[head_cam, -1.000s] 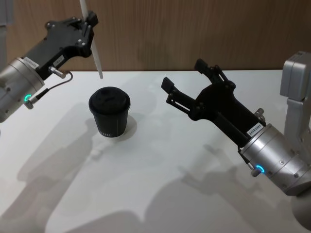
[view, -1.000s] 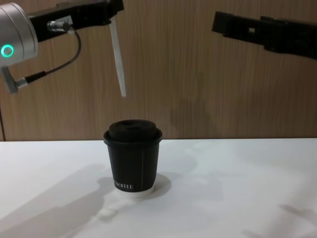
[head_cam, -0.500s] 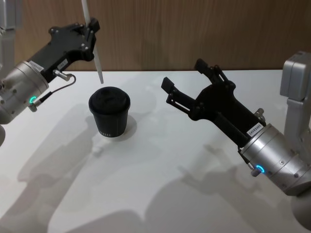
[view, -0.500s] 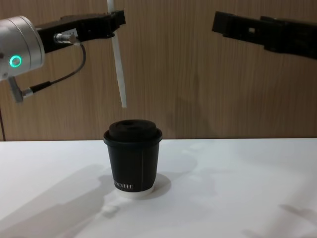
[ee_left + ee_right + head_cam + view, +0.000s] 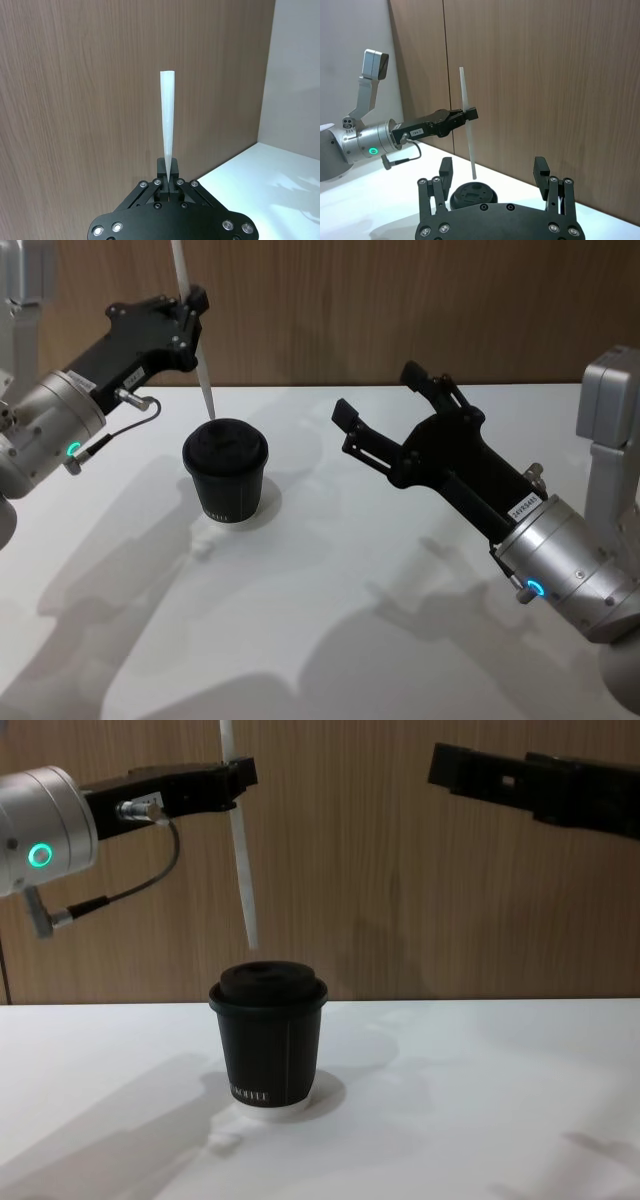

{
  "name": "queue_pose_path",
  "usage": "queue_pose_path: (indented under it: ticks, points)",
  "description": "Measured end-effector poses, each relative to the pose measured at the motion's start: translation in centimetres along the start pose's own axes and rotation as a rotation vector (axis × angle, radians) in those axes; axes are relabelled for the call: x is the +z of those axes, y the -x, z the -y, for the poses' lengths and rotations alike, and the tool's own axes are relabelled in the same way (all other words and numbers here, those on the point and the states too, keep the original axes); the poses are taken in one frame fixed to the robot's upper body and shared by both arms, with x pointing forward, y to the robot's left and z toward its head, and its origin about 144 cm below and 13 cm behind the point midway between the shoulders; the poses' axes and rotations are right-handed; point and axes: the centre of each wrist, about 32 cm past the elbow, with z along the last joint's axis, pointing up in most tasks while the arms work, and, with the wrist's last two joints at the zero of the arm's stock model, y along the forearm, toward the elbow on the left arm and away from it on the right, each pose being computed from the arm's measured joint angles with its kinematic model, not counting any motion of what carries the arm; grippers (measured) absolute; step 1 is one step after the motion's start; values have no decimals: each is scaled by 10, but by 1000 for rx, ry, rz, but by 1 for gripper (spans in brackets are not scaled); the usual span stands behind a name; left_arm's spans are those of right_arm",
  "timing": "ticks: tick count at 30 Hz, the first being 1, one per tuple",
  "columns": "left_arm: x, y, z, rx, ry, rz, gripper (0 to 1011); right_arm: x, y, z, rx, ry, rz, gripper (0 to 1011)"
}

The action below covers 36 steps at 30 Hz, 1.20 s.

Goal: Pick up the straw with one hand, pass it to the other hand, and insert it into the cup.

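One cup (image 5: 225, 472) stands upright on the white table (image 5: 330, 620), black and smooth, with a black lid (image 5: 268, 980), small white lettering low on its side and a white base rim; it sits on the robot's left half of the table. One straw (image 5: 239, 850) hangs above it, white and nearly upright, tilted slightly; its lower tip is just above the lid and not touching it, seen clearly from the chest view, while its upper end runs out past the top of the head view.

Two grippers are in sight. The left gripper (image 5: 190, 312) is raised over the far left of the table, above and slightly behind the cup; its jaws are pressed together on the straw, pinching it partway along its length, so that one stretch of straw stands above the fingers (image 5: 168, 184) and a longer stretch hangs below; its silver wrist (image 5: 35, 845) carries one green glowing ring and one thin dark cable (image 5: 140, 885). The right gripper (image 5: 388, 408) is held in the air over the right side of the table, well apart from cup and straw; its two fingers (image 5: 444, 172) are spread wide with nothing between them.

A brown wooden wall (image 5: 400, 310) stands behind the table.
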Motion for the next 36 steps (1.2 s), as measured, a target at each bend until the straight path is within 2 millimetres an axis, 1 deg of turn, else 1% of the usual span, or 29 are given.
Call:
queue_pose_path:
  ticks: [36]
  points:
    - [-8,0,1,10,-49,-22,1,0,0,0,0,0,0,1001]
